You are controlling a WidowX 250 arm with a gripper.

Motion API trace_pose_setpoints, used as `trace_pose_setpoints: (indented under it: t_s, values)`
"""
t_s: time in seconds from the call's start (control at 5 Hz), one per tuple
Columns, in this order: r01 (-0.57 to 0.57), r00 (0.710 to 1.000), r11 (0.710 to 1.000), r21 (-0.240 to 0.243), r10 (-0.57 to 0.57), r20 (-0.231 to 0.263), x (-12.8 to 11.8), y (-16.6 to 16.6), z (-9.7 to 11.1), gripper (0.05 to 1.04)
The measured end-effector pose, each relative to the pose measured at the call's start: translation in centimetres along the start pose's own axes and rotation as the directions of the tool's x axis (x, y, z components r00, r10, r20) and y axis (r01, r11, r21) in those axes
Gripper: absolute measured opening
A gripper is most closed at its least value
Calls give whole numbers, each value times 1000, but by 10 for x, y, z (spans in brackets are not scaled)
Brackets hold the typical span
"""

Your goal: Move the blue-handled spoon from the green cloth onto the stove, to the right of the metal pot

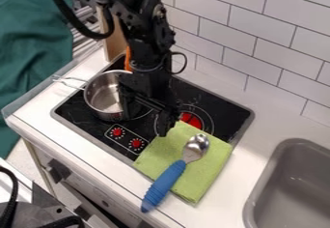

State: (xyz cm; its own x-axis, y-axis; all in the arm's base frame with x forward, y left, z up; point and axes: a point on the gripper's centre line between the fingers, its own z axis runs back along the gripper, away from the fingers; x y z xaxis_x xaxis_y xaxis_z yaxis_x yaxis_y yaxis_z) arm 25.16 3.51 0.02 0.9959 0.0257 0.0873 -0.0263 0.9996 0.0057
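Over the stove (222, 115), gripper (148, 121) hangs with fingers apart, holding nothing, between pot (102, 95) and towel (156, 155). Spoon (170, 176) lies on towel, handle past its edge; towel spans stove and counter (258, 145), probably as a soft rest.
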Motion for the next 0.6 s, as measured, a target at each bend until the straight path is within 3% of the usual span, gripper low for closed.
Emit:
trace_pose_setpoints:
  t_s: [0.6]
  values:
    - [-75,997,997,-35,74,-23,-58,-10,-16,1008]
